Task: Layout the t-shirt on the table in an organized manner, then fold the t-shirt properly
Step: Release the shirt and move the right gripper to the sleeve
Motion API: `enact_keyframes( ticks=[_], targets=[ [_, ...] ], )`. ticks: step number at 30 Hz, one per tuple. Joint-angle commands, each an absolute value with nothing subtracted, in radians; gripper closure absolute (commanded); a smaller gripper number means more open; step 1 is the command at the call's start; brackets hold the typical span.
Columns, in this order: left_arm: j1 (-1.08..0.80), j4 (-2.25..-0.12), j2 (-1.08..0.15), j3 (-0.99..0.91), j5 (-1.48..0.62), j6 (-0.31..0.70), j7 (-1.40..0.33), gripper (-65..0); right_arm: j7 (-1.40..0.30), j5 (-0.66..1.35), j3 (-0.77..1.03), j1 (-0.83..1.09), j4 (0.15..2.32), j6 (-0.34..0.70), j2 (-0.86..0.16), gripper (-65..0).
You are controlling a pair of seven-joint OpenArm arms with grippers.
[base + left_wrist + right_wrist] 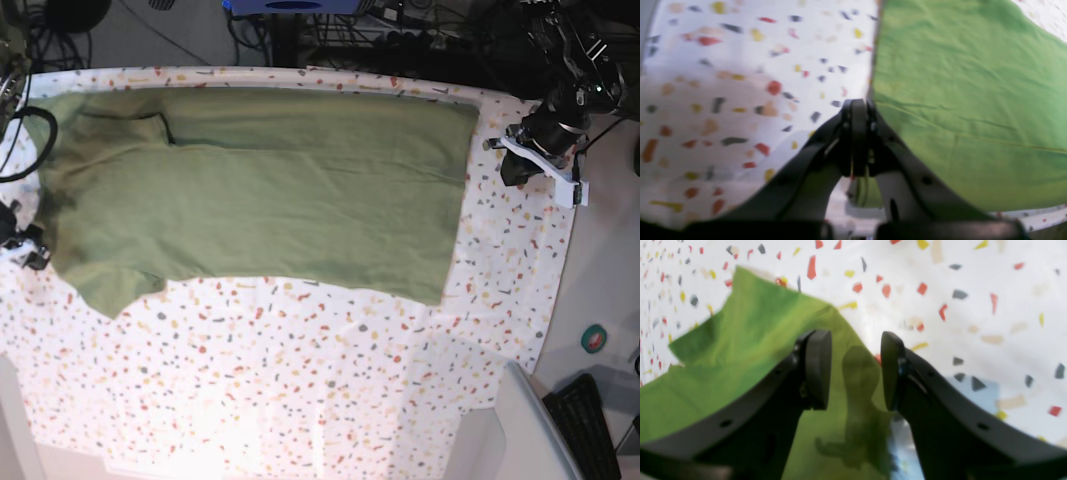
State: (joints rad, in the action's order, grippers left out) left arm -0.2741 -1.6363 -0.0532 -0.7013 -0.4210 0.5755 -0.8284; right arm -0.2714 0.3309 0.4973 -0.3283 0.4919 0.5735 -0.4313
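Left wrist view: left claw (858,110) clenched beside the t-shirt (967,100) edge, maybe empty; right claw (855,370) released. Lifting could miss.

My left gripper (858,110) has matte black curved fingers with small round holes; my right gripper (856,368) matches, with flat rounded black pads (818,368). A white bracket (545,165) sits on one black arm

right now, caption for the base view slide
Olive-green t-shirt spread flat across the speckled table, one arm at each end.
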Motion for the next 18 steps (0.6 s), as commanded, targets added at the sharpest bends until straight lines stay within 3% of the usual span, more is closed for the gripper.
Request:
enact_keyframes(
  ticks=[1, 14, 18],
  targets=[
    [-0.272, -1.653, -0.073, -0.705, -0.438, 0.578, -0.811, 0.0, -0.246, 0.335, 0.486, -0.341, 0.484, 0.581, -0.453, -23.7],
    [-0.266, -1.557, -0.082, -0.705, -0.446, 0.578, -0.811, 0.0, -0.234, 0.335, 0.463, -0.323, 0.444, 0.579, -0.449, -22.5],
    [-0.266, -1.561, -0.082, -0.705, -0.446, 0.578, -0.811, 0.0, -0.234, 0.337, 0.469, -0.317, 0.458, 0.579, -0.447, -15.0]
  ],
)
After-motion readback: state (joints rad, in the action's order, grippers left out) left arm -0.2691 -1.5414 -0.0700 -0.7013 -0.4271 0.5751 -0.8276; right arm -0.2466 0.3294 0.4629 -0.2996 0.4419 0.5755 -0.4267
